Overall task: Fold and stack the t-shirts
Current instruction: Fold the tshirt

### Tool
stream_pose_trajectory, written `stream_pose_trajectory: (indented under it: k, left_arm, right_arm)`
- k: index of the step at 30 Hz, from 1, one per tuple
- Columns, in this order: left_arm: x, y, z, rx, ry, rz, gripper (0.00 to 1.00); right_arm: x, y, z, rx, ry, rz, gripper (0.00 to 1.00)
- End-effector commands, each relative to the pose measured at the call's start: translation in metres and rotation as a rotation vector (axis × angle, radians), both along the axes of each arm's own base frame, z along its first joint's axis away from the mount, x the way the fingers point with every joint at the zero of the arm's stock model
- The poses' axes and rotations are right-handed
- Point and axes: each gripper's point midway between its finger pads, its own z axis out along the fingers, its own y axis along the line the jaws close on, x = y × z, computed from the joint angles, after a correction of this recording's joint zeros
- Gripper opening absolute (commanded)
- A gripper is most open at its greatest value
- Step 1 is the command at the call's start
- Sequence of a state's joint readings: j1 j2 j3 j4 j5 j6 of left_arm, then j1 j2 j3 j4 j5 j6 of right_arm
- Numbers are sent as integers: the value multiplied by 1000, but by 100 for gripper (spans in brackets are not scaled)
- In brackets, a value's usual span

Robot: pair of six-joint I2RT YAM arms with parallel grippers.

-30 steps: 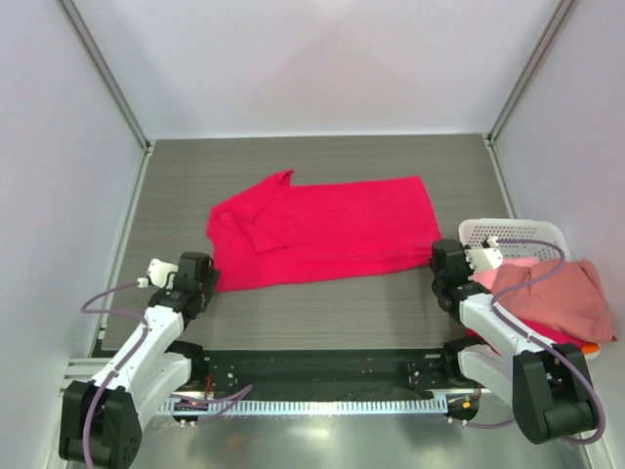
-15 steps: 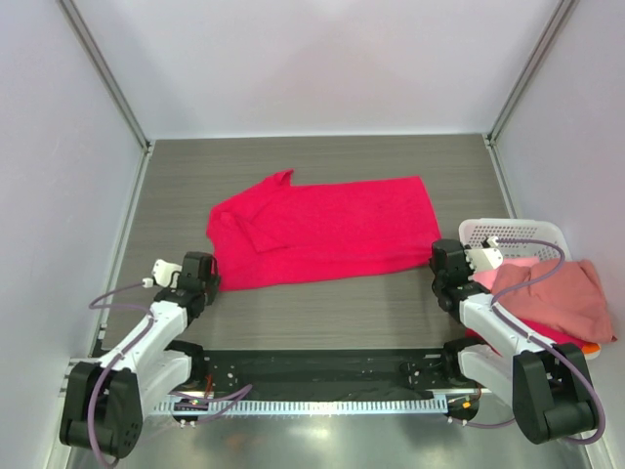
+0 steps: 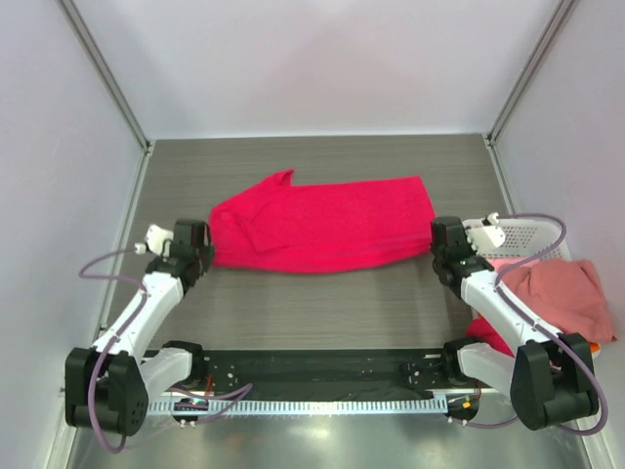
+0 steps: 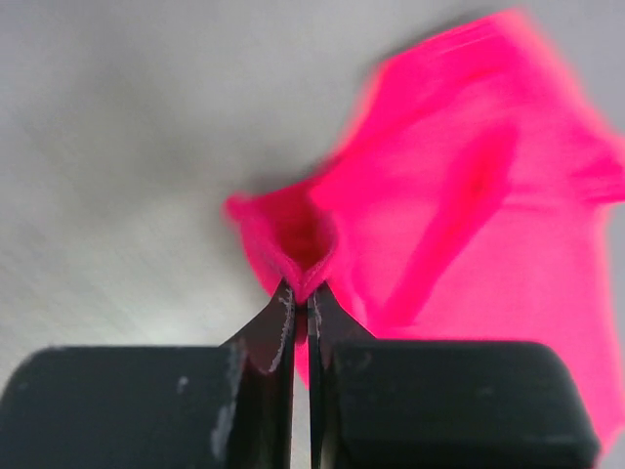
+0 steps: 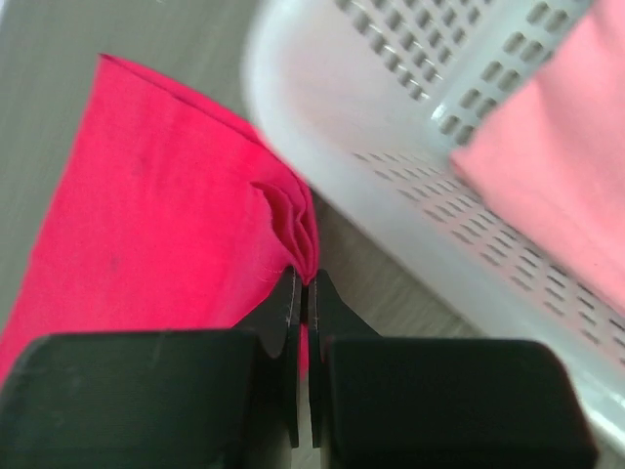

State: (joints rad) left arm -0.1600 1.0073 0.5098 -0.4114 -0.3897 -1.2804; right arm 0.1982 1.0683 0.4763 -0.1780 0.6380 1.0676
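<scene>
A bright crimson-red t-shirt (image 3: 322,227) lies spread across the middle of the table, its near edge lifted and rolled back. My left gripper (image 3: 203,250) is shut on its near left corner, and the pinched cloth (image 4: 298,249) bunches above the jaw tips (image 4: 302,293). My right gripper (image 3: 437,244) is shut on the near right corner, where the folded red hem (image 5: 293,220) is clamped at the tips (image 5: 304,283). More t-shirts, salmon-pink (image 3: 562,298) over red and orange, sit piled in the basket at the right.
A white perforated basket (image 3: 532,234) stands at the right edge, its wall (image 5: 410,186) close beside my right gripper. Grey walls enclose the table on three sides. A black rail (image 3: 322,369) runs along the near edge between the arm bases.
My left gripper has closed on the shirt's near left corner. Both grippers moved away from the near edge, carrying the shirt's near hem up and back over itself.
</scene>
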Motion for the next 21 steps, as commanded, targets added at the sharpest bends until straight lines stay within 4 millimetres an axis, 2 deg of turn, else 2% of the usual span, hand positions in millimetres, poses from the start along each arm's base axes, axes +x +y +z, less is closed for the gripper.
stream_pose_trajectory:
  k: [1,2,3,5,6,7,8,9,10,11,12,13,14,15,16,18,20,21]
  left_arm:
    - [41,8,73,37,-64,-28,0]
    - [47,8,82,46,-49,-40,0]
    - [61,9,119,54,-110,-43,0]
    - [61,12,142,91,-106,-69,0]
    - [68,13,177,97,-173,-67,0]
    - [63,16,189,117,-170,-67,0]
    - [60,19,225,145,-221,-76,0]
    - [61,19,250,153,-277,-79,0]
    - [53,22,262,170,-271,-80,0]
    - [49,23,280,191,-299,-96,0]
    - [44,24,316,197,-376,-94,0]
    - [37,25,328,204,-388,-97,0]
    - [33,25,342,207,-413,-102,0]
    - [26,25,368,210,-470,-100,0]
    - [23,25,373,210,-469,-104,0]
    - [18,24,396,206,-522,-105,0]
    - [23,25,401,210,-527,-101,0]
    - [24,26,410,215,-547,-94,0]
  right_arm:
    - [24,-4,79,-40,-76,-11,1]
    - [26,-3,94,-45,-88,3,1]
    - [27,-2,109,-48,-103,15,1]
    - [29,4,156,-38,-179,65,1]
    - [27,5,171,-53,-195,90,1]
    - [25,6,198,-56,-234,111,1]
    - [19,7,229,-65,-274,139,1]
    - [16,8,231,-74,-277,157,1]
    - [11,9,258,-76,-316,174,1]
    - [7,11,272,-77,-336,191,1]
    - [1,10,285,-87,-354,202,1]
    - [-5,10,308,-86,-396,211,1]
    - [-10,10,319,-89,-415,217,1]
    - [-13,9,329,-90,-432,218,1]
    - [-19,8,345,-95,-464,220,1]
    - [-23,8,358,-96,-488,220,1]
    - [-22,5,371,-105,-510,208,1]
    - [-19,5,372,-110,-504,204,1]
